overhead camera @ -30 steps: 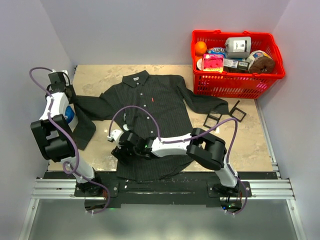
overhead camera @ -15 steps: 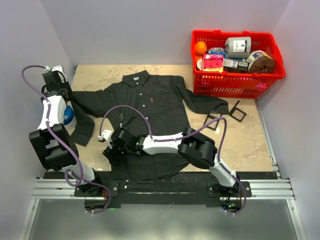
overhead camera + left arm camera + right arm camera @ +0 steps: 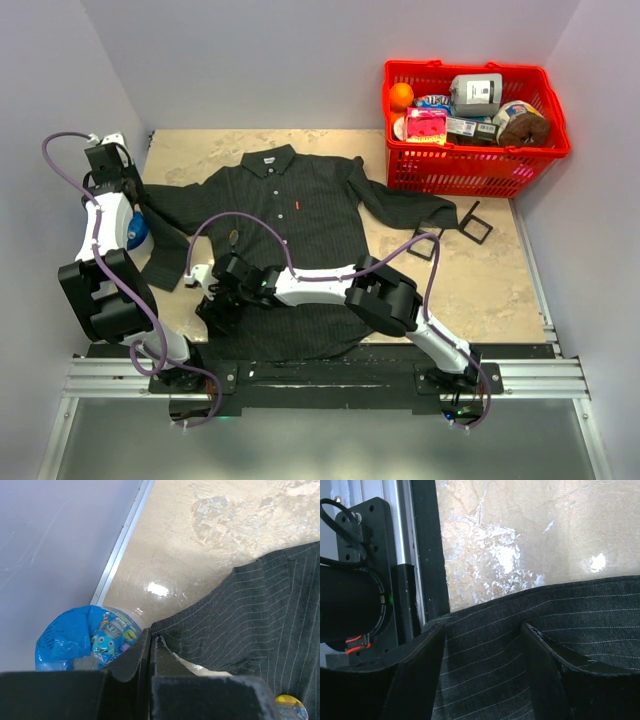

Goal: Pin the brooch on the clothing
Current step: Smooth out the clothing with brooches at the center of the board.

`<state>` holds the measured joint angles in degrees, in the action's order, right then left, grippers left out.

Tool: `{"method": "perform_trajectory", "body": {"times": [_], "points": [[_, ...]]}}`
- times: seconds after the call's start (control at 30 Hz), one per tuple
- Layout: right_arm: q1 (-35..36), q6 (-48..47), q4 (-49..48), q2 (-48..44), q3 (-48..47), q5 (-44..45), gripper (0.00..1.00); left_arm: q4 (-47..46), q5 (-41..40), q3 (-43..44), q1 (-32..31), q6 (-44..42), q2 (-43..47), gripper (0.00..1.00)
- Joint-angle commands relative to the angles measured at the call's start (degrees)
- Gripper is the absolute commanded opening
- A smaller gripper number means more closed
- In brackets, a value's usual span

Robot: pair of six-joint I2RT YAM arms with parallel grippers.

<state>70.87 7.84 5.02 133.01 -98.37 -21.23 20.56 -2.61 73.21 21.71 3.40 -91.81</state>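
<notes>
The clothing (image 3: 300, 240), a dark pinstriped collared shirt, lies spread front-up on the table. My left gripper (image 3: 135, 198) is at the far left, shut on the edge of the left sleeve (image 3: 235, 615); in the left wrist view the cloth's corner sits right at the closed tips of the left gripper (image 3: 151, 632). A small round yellow piece (image 3: 289, 703), perhaps the brooch, peeks in at that view's bottom edge. My right gripper (image 3: 212, 305) reaches across to the shirt's lower left hem. The right gripper (image 3: 482, 630) is open, its fingers resting astride flat cloth.
A blue-labelled bottle (image 3: 137, 232) (image 3: 85, 640) lies against the left wall beside the sleeve. A red basket (image 3: 470, 170) of groceries stands at the back right, with two black square frames (image 3: 450, 232) in front of it. The black base rail (image 3: 425, 555) borders the hem.
My right gripper has slid left along the lower hem. The left gripper has lifted the sleeve's edge a little higher, and the shirt has shifted slightly left.
</notes>
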Motion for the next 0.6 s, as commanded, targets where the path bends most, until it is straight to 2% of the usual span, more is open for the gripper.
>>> {"method": "perform_trajectory", "body": {"times": [0.0, 0.07, 0.17, 0.23, 0.37, 0.47, 0.57], "points": [[0.1, -0.8, 4.7, -2.6, 0.5, -1.8, 0.68, -2.1, -2.7, -0.2, 0.4, 0.2, 2.4, 0.00], [-1.3, 0.1, 1.7, -7.6, 2.4, -1.3, 0.69, -2.6, -2.0, -0.6, 0.3, 0.1, 3.0, 0.04], [-5.2, 2.3, -2.3, -13.5, 6.7, -0.3, 0.71, -4.1, -0.7, -1.4, -1.2, -0.4, 4.2, 0.41], [-9.9, 3.8, -4.3, -19.8, 10.8, -0.6, 0.73, -4.8, -0.9, -1.8, -2.8, -1.4, 5.2, 0.50], [-18.7, 3.9, -3.3, -28.2, 15.9, 2.8, 0.80, -6.3, -4.4, -3.2, -8.9, -2.8, 7.1, 0.75], [-25.2, 2.2, -1.1, -31.1, 18.1, 6.6, 0.81, -8.2, -7.1, -5.0, -12.6, -3.1, 8.9, 0.80], [-31.0, 1.7, 0.3, -30.7, 19.4, 8.4, 0.81, -10.7, -4.8, -6.2, -15.4, -2.5, 9.6, 0.81]]}}
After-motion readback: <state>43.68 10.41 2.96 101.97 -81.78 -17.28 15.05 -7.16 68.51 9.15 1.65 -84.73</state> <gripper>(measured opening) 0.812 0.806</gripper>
